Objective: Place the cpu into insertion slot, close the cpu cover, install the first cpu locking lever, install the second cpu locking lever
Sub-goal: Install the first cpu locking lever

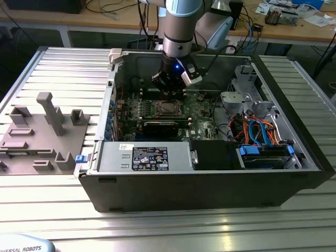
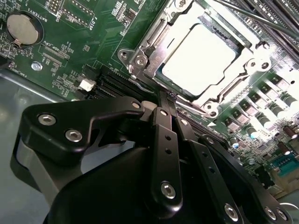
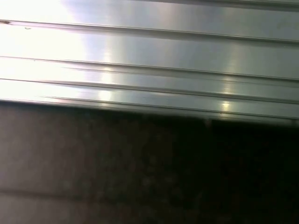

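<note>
Second wrist view puts our black two-fingered gripper [image 2: 169, 95] right at the socket's edge, its fingers pressed together and holding nothing, tips touching the thin silvery metal cpu cover [image 2: 154, 46]. That frame lies down around the small square grey-topped cpu [image 2: 198, 58], which sits in the slot on the green motherboard [image 1: 202, 118]. We judge the narrow closed tip suits pushing a locking lever.

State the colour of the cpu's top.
Silver-grey, washed bright by glare; the cpu shows best in the second wrist view.
</note>
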Action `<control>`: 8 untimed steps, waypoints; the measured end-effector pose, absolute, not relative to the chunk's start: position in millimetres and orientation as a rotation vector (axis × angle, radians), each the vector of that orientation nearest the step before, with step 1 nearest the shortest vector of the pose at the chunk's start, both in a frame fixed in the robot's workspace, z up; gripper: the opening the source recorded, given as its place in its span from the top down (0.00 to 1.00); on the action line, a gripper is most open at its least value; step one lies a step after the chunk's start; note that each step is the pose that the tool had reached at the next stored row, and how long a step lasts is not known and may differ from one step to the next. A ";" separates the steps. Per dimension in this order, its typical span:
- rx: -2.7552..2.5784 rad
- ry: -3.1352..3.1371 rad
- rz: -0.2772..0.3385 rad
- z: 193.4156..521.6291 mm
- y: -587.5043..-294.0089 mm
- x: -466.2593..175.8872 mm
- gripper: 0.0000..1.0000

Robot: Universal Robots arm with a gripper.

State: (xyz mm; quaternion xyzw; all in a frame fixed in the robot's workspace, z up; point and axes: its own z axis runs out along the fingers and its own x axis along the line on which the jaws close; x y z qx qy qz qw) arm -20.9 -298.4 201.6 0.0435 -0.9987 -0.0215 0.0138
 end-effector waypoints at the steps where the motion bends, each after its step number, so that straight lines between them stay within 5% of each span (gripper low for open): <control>1: 0.135 -3.110 -0.067 201.5 -298.4 -20.5 0.89; 8: 0.135 -3.110 -0.067 201.6 -298.3 -20.0 0.89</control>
